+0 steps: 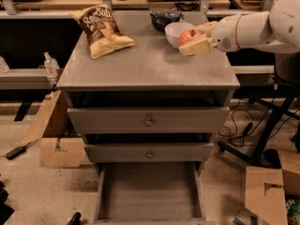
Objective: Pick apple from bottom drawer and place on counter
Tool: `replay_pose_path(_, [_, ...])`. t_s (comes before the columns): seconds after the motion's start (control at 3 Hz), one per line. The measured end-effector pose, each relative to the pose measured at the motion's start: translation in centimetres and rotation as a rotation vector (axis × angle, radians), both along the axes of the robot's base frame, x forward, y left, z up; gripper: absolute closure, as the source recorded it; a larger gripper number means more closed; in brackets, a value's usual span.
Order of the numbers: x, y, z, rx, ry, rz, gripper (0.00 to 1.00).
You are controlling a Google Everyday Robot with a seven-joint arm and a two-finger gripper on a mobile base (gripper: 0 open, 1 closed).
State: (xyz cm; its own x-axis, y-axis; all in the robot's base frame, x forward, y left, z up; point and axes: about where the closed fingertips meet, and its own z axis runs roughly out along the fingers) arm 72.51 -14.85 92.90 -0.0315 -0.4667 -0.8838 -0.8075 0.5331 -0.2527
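Note:
The red-orange apple [188, 35] is held between the cream fingers of my gripper [194, 40], above the right rear part of the grey counter [140, 64], just in front of a white bowl [176, 32]. My white arm comes in from the right. The gripper is shut on the apple. The bottom drawer [149, 191] stands pulled open at the foot of the cabinet, its flat floor bare. The two upper drawers with round knobs are closed.
A chip bag [101, 29] lies on the counter's left rear. A dark blue packet [164, 17] lies behind the bowl. Cardboard boxes stand on the floor at left [54, 139] and right [265, 191]. A black stand leg [272, 125] is at the right.

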Motion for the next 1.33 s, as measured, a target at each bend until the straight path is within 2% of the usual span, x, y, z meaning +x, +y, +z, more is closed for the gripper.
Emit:
replay_pose_path(0.33, [2.6,-1.8,-4.5,0.008,0.056,-0.062,1.00])
replay_pose_path(0.67, [3.6,-3.8,-9.2,0.029,0.084,-0.082,1.00])
replay_pose_path(1.0, [3.7,-4.0,-9.5,0.031,0.085,-0.083,0.86])
replay_pose_path(1.33, [3.7,-3.6,-9.7,0.032,0.088,-0.078,0.63])
